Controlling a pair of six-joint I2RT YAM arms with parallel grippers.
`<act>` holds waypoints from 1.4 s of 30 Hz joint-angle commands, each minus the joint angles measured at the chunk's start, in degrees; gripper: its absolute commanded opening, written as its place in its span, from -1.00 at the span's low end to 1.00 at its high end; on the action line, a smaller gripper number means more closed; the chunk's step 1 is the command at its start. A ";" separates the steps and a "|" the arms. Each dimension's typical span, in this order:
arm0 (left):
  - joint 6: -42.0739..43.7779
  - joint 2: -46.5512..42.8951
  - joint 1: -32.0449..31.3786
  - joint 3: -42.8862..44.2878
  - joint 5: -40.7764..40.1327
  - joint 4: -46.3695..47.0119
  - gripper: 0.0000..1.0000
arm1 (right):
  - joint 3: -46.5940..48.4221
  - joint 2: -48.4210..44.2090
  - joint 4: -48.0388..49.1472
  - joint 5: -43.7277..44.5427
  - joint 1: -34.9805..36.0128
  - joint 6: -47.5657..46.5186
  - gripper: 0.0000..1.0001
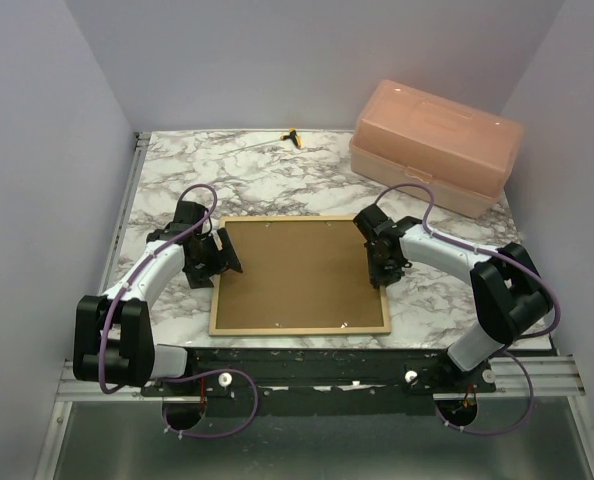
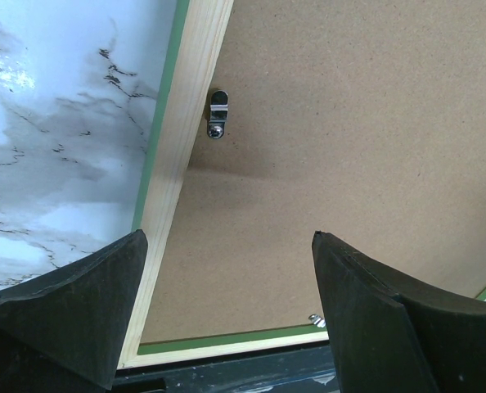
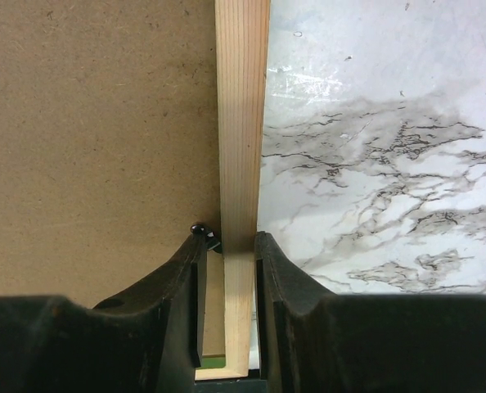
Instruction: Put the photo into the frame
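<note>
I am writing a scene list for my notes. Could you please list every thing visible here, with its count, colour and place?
frame: one, light wood back up, green edges, table's middle
backing panel: one, brown, inside the frame
metal clips: at least two, silvery, at the panel's edges
box: one, pale orange-pink, closed, far right
small object: one, yellow and black, far edge, too small to name
table: one, white marble with grey veins
arms: two, white and black, purple cables, near edge
left gripper: one, black, open, over the frame's left rail
right gripper: one, black, fingers astride the frame's right rail
</note>
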 commanded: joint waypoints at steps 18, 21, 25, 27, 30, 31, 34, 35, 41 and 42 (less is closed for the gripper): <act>0.49 -0.84 0.24 0.10 -2.80 -0.67 0.67 | 2.43 0.34 1.48 -0.31 0.78 2.12 0.09; 0.49 -0.77 0.25 0.10 -2.93 -0.67 0.67 | 2.27 0.65 1.51 -0.31 0.74 2.10 0.10; 0.52 -0.43 0.23 0.10 -2.85 -0.52 0.67 | 1.64 1.09 1.53 -0.87 0.78 1.71 0.07; 0.49 -0.23 0.26 0.04 -2.76 -0.43 0.67 | 1.13 1.13 1.54 -1.19 0.75 1.44 -0.03; 0.51 -0.18 0.26 0.09 -2.83 -0.49 0.66 | 0.35 0.75 1.45 -2.38 0.78 0.66 -0.18; 0.49 -0.14 0.20 0.18 -2.92 -0.49 0.67 | 0.09 0.79 1.52 -2.57 0.74 0.60 -0.22; 0.49 -0.08 0.22 0.70 -3.16 -0.92 0.67 | -0.82 1.50 1.33 -2.19 0.78 0.33 -0.37; 0.49 -0.05 0.26 0.97 -3.28 -1.08 0.67 | -1.09 1.85 1.28 -1.69 0.78 0.32 -0.49; 0.58 -0.22 0.26 2.92 -3.70 -2.36 0.67 | -1.64 3.46 0.89 3.32 0.78 0.38 -0.99; 0.66 -0.27 0.23 3.33 -3.80 -2.49 0.67 | -1.48 3.46 0.79 3.76 0.78 0.44 -0.99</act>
